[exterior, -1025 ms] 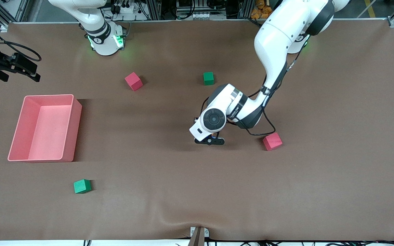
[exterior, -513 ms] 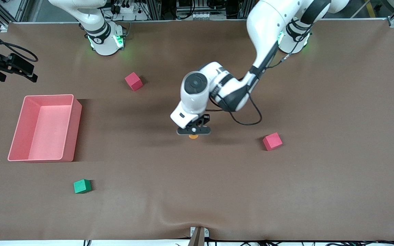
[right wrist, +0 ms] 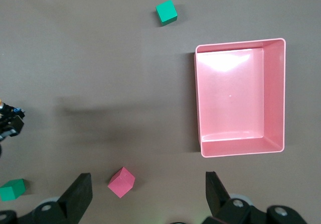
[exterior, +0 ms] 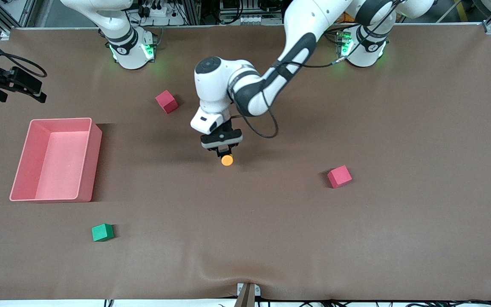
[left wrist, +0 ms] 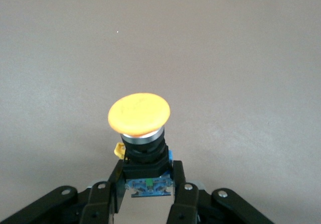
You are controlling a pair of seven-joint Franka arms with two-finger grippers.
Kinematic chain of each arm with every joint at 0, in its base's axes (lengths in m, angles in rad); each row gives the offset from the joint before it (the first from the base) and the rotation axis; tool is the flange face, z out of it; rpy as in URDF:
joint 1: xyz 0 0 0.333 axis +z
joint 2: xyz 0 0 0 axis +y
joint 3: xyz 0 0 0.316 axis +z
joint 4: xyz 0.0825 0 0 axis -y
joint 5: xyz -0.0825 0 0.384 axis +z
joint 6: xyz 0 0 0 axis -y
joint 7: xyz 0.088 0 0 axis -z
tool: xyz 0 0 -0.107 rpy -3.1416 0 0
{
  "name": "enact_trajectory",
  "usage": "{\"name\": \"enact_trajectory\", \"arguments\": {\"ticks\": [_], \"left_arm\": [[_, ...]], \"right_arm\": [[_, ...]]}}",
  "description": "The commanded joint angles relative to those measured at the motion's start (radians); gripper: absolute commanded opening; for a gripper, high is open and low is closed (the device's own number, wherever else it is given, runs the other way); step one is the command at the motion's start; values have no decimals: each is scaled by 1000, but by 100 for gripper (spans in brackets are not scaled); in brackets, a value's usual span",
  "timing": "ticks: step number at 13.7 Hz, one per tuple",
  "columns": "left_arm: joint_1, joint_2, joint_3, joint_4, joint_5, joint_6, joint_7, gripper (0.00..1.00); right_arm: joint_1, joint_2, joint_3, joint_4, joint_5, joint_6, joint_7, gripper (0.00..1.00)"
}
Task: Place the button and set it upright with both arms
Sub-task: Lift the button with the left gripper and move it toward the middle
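**Button in left pincer, axis lying flat – needs turning to stand**

Left pincer (exterior: 223, 150) is closed on the button (exterior: 227, 160), up in the air over the bare middle of the tabletop (exterior: 271, 221). The left wrist view shows the grip well: both fingers (left wrist: 181, 194) clamp the black body low down, at the bluish end, and the orange cap (left wrist: 139, 114) sticks out to the side of the fingers, its face visible to the wrist camera. So the button's long axis runs across the fingers, not along them.

In the front view the cap shows just below the pincer, toward the camera, so I'd judge the axis is tilted well off vertical, closer to flat than upright. That is the relation the next move turns on: to set it down cap-up, the bluish end has to face the tabletop, and right now the fingers are on that end.

Right pincer (exterior: 19, 85) is wide open, holding nothing, waiting over the right arm's end of the tabletop, above the pink bin (exterior: 90, 153). It is well apart from the button; the left arm is the only one near it.

Likely need: a handover or a regrip by the right arm on the cap side, since the task calls for both arms. The risk is a small grip area on a short body.

Red cube (exterior: 166, 101) is well apart from the carry spot.
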Motion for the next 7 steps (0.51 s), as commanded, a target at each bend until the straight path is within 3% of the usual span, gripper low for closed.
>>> {"name": "enact_trajectory", "arguments": {"ticks": [1,7], "left_arm": [[-42,38,15,-7,122,23,-113,0],[-79,116,15,-21,389,21,-307,0]], "right_arm": [[-18,5,11,8,19,2,-13,100],[-21,5,11,8,19,2,-12,100]]}}
